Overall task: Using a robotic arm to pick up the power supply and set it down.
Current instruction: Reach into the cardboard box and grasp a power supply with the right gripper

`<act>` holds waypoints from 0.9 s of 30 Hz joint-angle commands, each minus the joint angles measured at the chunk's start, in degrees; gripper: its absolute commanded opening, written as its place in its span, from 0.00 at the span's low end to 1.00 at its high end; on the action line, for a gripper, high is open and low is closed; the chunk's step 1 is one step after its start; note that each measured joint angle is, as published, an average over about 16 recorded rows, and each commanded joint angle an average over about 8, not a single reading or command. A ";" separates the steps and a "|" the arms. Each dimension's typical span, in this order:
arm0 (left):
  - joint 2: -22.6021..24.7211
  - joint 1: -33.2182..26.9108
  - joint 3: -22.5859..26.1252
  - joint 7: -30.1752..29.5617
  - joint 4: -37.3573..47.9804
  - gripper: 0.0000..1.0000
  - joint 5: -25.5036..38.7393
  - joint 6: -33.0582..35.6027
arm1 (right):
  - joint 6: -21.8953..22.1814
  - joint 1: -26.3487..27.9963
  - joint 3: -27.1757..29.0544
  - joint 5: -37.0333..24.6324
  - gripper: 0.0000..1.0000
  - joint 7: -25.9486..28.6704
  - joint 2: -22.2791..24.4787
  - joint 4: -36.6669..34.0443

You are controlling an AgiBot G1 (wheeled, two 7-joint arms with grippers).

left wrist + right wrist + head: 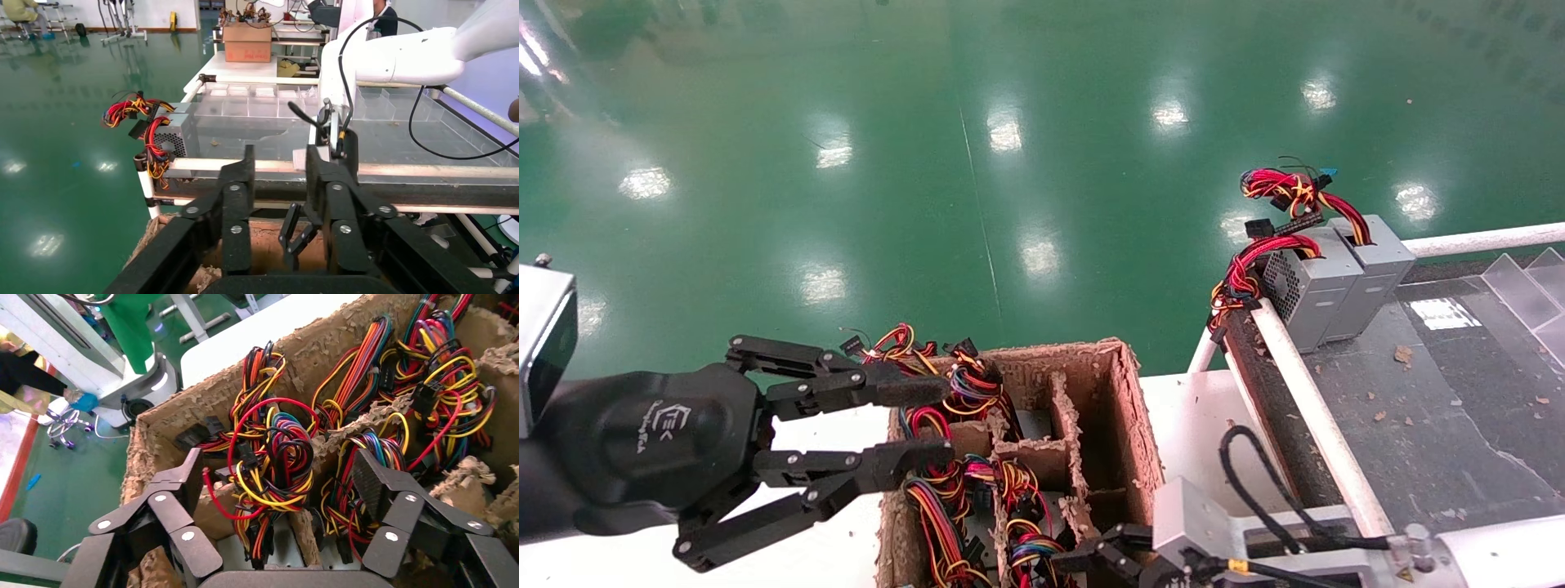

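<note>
left gripper (pixel 911 429) palm | white logo with small lettering beneath | wording not legible

Both grippers' fingers (pixel 903 390) spread apart

Factory floor: glossy green floor (pixel 1009 163), conveyor (pixel 1418 425), workbenches (pixel 257 67).

Power supply (pixel 269 551) sits low in carton, tangled wires (pixel 275 471) above.
</note>
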 commanded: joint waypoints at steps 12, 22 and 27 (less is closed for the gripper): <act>-0.01 0.00 0.02 0.01 0.00 1.00 -0.01 -0.01 | 1.68 -0.35 -0.89 -1.52 0.00 0.34 -1.91 -0.57; -0.01 -0.01 0.03 0.02 0.00 1.00 -0.02 -0.01 | 1.12 -0.77 -0.37 -0.11 0.00 -0.24 -1.76 -0.59; -0.02 -0.01 0.04 0.02 0.00 1.00 -0.03 -0.02 | 0.27 -1.09 0.36 1.67 0.00 -0.68 -1.22 -0.05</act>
